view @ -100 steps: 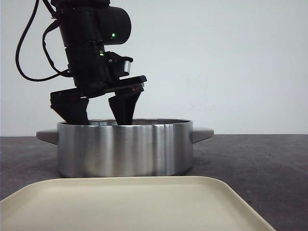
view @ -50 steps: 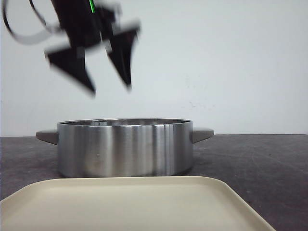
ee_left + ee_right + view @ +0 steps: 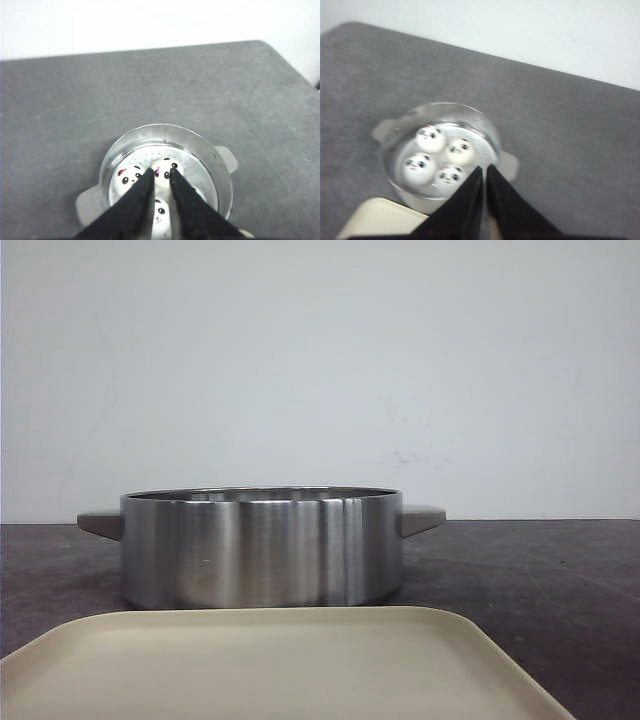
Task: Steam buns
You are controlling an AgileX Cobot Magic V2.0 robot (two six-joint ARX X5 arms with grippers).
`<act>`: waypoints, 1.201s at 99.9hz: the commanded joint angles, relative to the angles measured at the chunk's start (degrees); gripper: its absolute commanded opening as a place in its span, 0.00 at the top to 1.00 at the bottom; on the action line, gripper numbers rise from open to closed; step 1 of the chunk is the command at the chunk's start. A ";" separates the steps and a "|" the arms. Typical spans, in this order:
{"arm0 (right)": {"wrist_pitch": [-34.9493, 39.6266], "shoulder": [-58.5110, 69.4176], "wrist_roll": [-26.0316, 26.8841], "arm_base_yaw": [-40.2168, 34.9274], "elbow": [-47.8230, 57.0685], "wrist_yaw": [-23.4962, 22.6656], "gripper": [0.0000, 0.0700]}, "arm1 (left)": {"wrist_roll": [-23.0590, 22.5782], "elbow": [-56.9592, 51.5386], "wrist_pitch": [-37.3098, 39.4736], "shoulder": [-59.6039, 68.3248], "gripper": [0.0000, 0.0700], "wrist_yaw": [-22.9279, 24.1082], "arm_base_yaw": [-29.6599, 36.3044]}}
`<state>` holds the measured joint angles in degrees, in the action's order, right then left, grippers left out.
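Several white panda-faced buns (image 3: 431, 138) lie inside the steel steamer pot (image 3: 395, 135), on its perforated insert. From the left wrist, one bun (image 3: 129, 177) shows beside the fingers, another (image 3: 165, 163) past the tips, and a third (image 3: 160, 220) through the gap. My left gripper (image 3: 161, 171) hangs high above the pot, its fingers a narrow gap apart and holding nothing. My right gripper (image 3: 484, 169) hovers above the pot's near rim and handle, shut and empty. The front view shows the pot (image 3: 260, 550) with no gripper and no bun visible.
A cream tray (image 3: 270, 660) lies on the dark table in front of the pot, and its corner (image 3: 380, 220) shows in the right wrist view. The pot has a flat handle on each side (image 3: 422, 520). A white wall stands behind the table.
My left gripper, which stood open inside the pot a second ago, has risen up and left out of the front view. Pot and tray have not moved.
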<state>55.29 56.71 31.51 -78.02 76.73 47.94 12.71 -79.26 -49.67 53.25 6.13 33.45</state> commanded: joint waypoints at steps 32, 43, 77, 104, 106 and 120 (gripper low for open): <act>-47.41 1.18 -21.84 -1.14 -14.19 -23.96 0.98 | -0.48 0.52 -3.63 -15.10 1.00 10.99 0.42; -49.77 1.84 -22.75 -0.66 -14.93 -20.98 0.98 | 0.22 2.89 -6.49 -19.45 1.00 10.97 0.42; -49.33 2.40 -23.37 0.04 -14.91 -19.41 0.98 | 1.99 5.55 -18.21 -23.89 1.00 10.97 0.42; -49.31 2.40 -23.37 0.04 -14.91 -19.43 0.98 | 1.95 5.55 -19.76 -23.89 1.00 10.93 0.42; -49.31 2.40 -23.37 0.04 -14.91 -19.43 0.98 | 1.95 5.55 -19.76 -23.89 1.00 10.93 0.42; -49.31 2.40 -23.37 0.04 -14.91 -19.43 0.98 | 1.95 5.53 -19.74 -23.89 1.00 10.93 0.42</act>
<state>6.57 58.70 8.78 -77.14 61.41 28.49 14.57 -72.71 -69.73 29.06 16.78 33.50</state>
